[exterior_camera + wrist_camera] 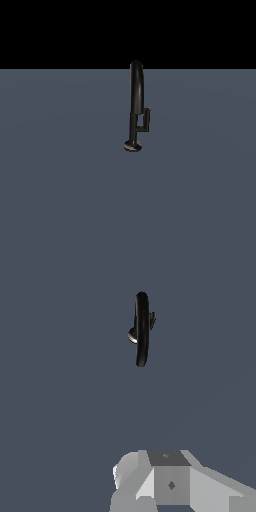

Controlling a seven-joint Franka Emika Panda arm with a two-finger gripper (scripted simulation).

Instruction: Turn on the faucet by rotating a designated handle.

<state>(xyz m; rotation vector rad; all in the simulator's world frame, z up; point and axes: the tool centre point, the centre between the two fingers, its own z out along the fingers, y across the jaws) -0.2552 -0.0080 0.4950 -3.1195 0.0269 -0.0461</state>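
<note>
The faucet (135,97) is a tall glossy black tube with an arched top, standing upright on a small round base disc (133,146). Its handle (146,120) is a short thin black lever branching off the lower stem toward the exterior view's right. The wrist view looks down on the faucet (142,331), and only a small tip of the handle (152,319) pokes out beside the tube. Grey and white blocks of my gripper (170,478) fill that view's lower edge, well apart from the faucet. Its fingertips are not clear. The gripper is absent from the exterior view.
The faucet stands on a flat grey-blue surface (60,190) that spreads in every direction. A black background lies beyond its far edge (60,68). Nothing else is in view.
</note>
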